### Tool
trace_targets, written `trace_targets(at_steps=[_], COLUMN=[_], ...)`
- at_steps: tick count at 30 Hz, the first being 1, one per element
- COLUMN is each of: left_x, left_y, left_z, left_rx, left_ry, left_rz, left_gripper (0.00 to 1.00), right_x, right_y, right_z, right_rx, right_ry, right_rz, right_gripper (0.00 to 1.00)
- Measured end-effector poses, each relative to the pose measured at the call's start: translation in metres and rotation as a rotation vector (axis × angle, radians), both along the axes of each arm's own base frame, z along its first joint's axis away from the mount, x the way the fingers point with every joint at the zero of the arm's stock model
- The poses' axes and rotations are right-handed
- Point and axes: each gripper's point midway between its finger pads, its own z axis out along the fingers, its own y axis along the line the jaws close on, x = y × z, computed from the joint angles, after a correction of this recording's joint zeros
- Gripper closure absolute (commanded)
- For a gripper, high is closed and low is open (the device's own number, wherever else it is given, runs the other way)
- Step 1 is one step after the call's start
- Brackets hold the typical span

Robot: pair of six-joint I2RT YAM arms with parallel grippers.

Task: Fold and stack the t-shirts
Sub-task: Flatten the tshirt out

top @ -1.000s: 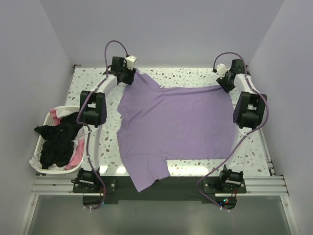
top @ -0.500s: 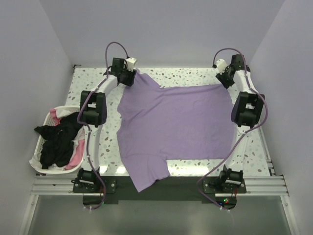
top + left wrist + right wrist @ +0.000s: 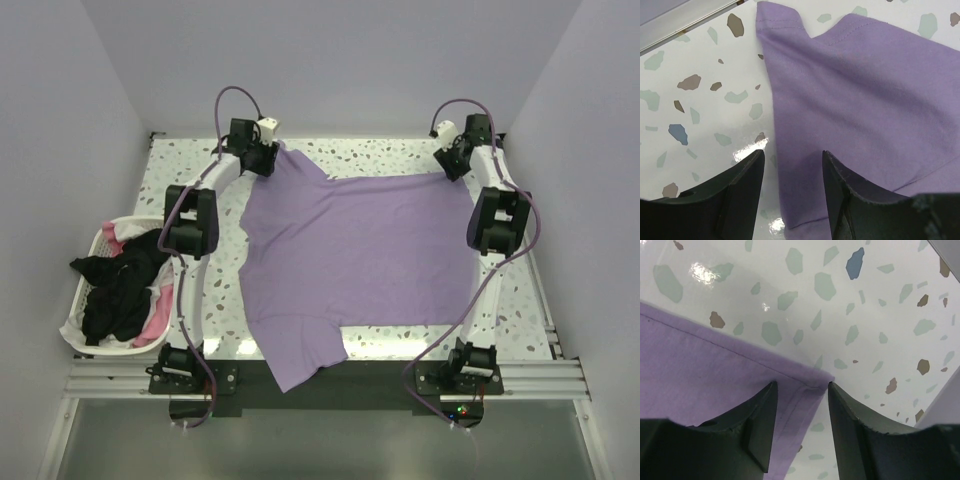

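Early stage: nothing folded, no stack started. The lilac t-shirt (image 3: pixel 360 255) lies spread flat across the worktop (image 3: pixel 185 165) from near the far edge to the near edge. One sleeve (image 3: pixel 300 365) hangs over the near edge, left of centre. A black t-shirt (image 3: pixel 115 285) and a pink t-shirt (image 3: pixel 155 322) are heaped in the laundry basket (image 3: pixel 72 325) at the left edge, all left to do.

The left gripper (image 3: pixel 792 161) is over the shirt's far-left sleeve, jaws parted and holding nothing, with the cloth flat underneath. The right gripper (image 3: pixel 801 390) straddles the far-right hem corner (image 3: pixel 826 376), jaws parted, also empty.

Room to move: only bare strips of worktop run along the far, left and right edges, and walls stand close on three sides. Pulling toward the near edge looks freest.
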Motion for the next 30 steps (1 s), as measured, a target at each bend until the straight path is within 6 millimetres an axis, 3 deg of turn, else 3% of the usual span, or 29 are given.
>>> trace_targets(at_steps=[13,21,28,30], left_x=[-0.003,-0.003,-0.003,-0.002], left_y=[-0.003,-0.003,0.001,0.001], left_z=[-0.005,-0.005,-0.006,-0.005], left_rx=[-0.022,-0.021,-0.01,-0.013], left_ry=[0.013,0.013,0.016,0.016], left_rz=[-0.002,0.0,0.027,0.032], left_gripper=[0.44,0.44,0.43,0.43], right_x=[0.007,0.006,0.009,0.011], right_y=[-0.009,-0.008,-0.003,-0.002], right_z=[-0.003,-0.005,-0.007,-0.008], right_rx=[0.156,0.198,0.235,0.244], right_ry=[-0.032,-0.029,-0.028,-0.03], right_rz=[-0.202,-0.235,-0.232,-0.233], right_gripper=[0.49,0.51,0.63,0.7])
